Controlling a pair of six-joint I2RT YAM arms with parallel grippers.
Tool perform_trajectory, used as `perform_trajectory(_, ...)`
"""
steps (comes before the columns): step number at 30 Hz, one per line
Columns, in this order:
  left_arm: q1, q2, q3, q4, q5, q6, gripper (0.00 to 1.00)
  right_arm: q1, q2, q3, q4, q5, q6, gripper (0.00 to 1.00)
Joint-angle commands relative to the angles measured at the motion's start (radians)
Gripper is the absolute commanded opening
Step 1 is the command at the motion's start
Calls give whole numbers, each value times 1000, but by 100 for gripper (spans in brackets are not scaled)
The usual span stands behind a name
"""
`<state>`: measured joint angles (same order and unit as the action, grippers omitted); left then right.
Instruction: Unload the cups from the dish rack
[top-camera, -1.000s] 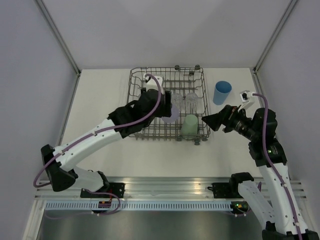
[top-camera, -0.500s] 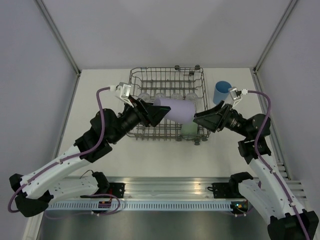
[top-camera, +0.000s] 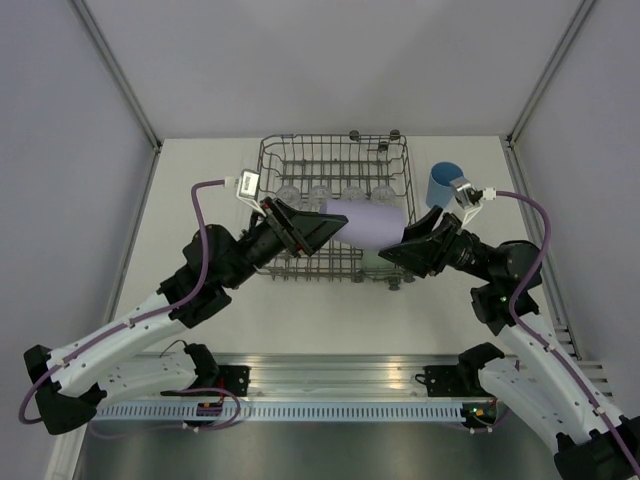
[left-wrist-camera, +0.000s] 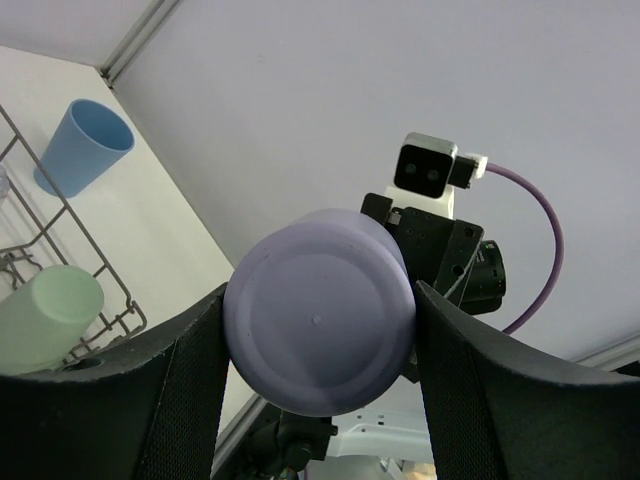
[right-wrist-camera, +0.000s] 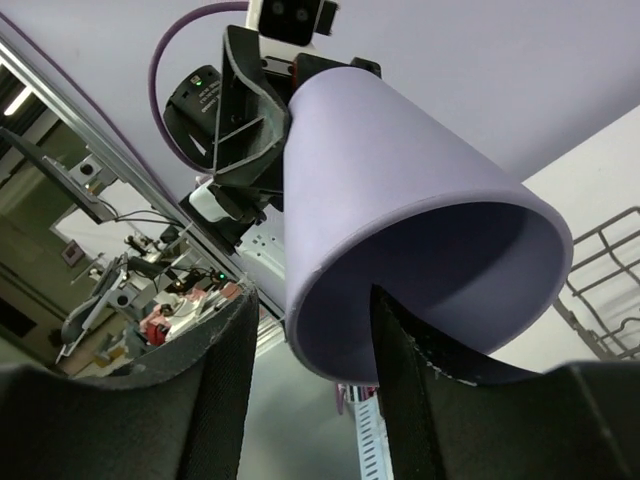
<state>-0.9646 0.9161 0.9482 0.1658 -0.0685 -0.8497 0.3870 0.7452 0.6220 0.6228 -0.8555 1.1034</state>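
Note:
My left gripper is shut on the base of the lavender cup and holds it on its side above the dish rack. In the left wrist view the cup's bottom sits between my pads. My right gripper is open at the cup's mouth, one finger inside the rim, the other outside with a gap. The light green cup stands upside down in the rack's near right corner. Several clear cups stand in a row in the rack. The blue cup stands on the table right of the rack.
The rack fills the far middle of the table. Metal frame posts stand at the table's far corners. The rail with the arm bases runs along the near edge.
My left gripper has lifted the lavender cup out of the rack and turned it sideways. My right gripper has moved left to the cup's mouth, one finger now inside it.

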Motion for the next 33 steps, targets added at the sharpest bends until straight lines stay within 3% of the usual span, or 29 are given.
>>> perform_trajectory(1,-3,-26,-2,32,-4,-81,2,6,-41,28,34,33,-62,53)
perform_trajectory(11,-3,-34,-22,15,-8,-130,2,4,-58,44,43,39,-79,35)
perform_trajectory(15,-2,-26,-23,12,-5,-138,2,4,-46,50,72,35,-74,15)
perform_trajectory(16,-2,-25,-23,12,-5,-138,2,4,-46,53,75,33,-76,4)
perform_trajectory(19,-2,-19,-17,-11,-20,-128,2,4,-53,70,66,36,-97,1)
perform_trajectory(23,-2,4,37,-123,-83,-92,72,4,-41,114,-66,36,-169,0)
perform_trajectory(24,-2,9,58,-155,-106,-71,99,4,-40,143,-108,45,-201,0)
perform_trajectory(27,-2,15,102,-233,-184,-14,100,4,-24,249,-363,119,-390,0)
perform_trajectory(29,-2,18,153,-345,-247,20,100,4,6,373,-640,189,-581,0)
perform_trajectory(31,-2,10,179,-443,-342,78,100,4,48,448,-858,331,-707,0)
perform_trajectory(33,-3,1,199,-491,-417,141,100,4,80,548,-966,453,-756,0)
